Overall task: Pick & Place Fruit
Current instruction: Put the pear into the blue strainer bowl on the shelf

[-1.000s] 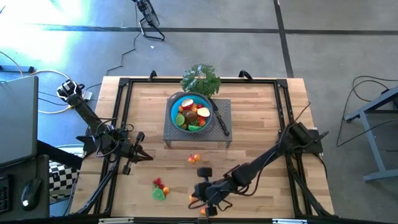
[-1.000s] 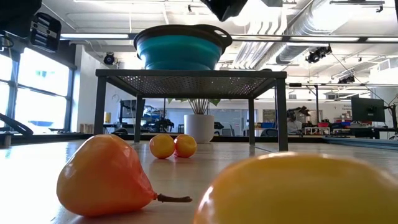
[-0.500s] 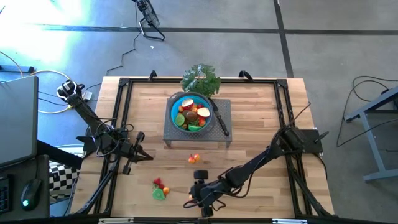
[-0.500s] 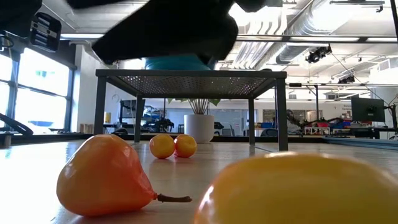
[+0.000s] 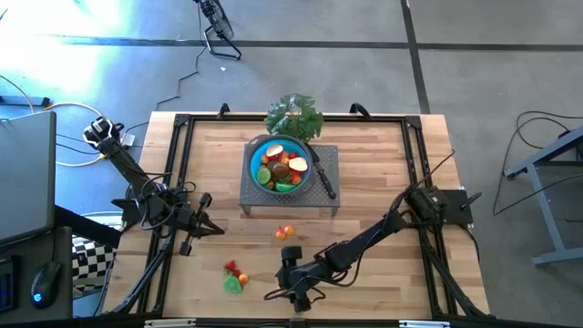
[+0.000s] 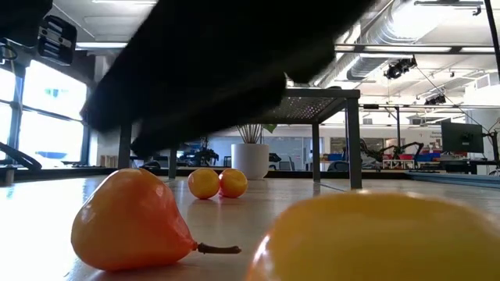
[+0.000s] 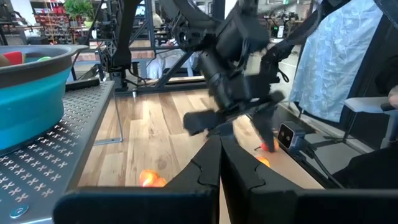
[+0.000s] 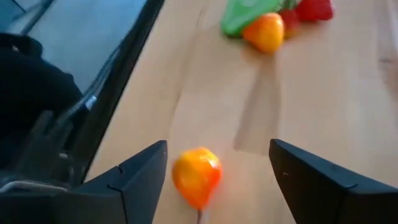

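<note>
Right tool (image 8: 217, 174) spread wide over the orange pear (image 8: 196, 175), gripping nothing. Looks light, hard, slick plastic, so best pinched across the fat belly, not the stem

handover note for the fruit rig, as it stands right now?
Right gripper: open, low over the table's front edge, the orange pear-shaped fruit between its fingers, not gripped.
Left gripper: shut, empty, parked over the table's left side.
Done: several fruit pieces already in the blue bowl on the grey perforated stand.
Left on the table: the pear, a yellow fruit near it, two small orange fruits in front of the stand, and a red, green and orange cluster front left.
</note>
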You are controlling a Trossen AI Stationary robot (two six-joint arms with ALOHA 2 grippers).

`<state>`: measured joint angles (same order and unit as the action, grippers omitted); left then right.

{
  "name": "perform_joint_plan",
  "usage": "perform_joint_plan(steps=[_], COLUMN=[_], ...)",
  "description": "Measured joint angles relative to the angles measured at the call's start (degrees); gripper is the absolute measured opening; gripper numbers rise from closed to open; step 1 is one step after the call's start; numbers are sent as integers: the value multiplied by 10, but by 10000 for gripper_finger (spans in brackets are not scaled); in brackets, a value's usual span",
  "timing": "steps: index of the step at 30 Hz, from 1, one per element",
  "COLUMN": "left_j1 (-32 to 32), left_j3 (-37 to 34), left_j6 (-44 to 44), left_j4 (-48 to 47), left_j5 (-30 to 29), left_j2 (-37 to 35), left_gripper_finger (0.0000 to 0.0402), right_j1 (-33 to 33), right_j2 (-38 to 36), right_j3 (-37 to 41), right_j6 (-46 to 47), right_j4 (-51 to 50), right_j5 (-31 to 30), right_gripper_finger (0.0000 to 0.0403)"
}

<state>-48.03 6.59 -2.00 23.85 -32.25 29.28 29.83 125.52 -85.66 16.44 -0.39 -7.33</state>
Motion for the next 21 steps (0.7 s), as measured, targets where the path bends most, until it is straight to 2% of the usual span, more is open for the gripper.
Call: perform_joint_plan(steps=[10,21], left_j1=[0,0], left_j3=[0,0], left_j6=[0,0], left_j4=[-5,-6], left_j5=[0,0], left_j2=[0,1], left_gripper_finger=[0,0], right_j1=[-3,-2], right_j2=[31,41], right_j3=[-1,-2], right_j6=[3,0], right_j4=[2,3], right_j5=[29,28], right_gripper_finger=[263,261])
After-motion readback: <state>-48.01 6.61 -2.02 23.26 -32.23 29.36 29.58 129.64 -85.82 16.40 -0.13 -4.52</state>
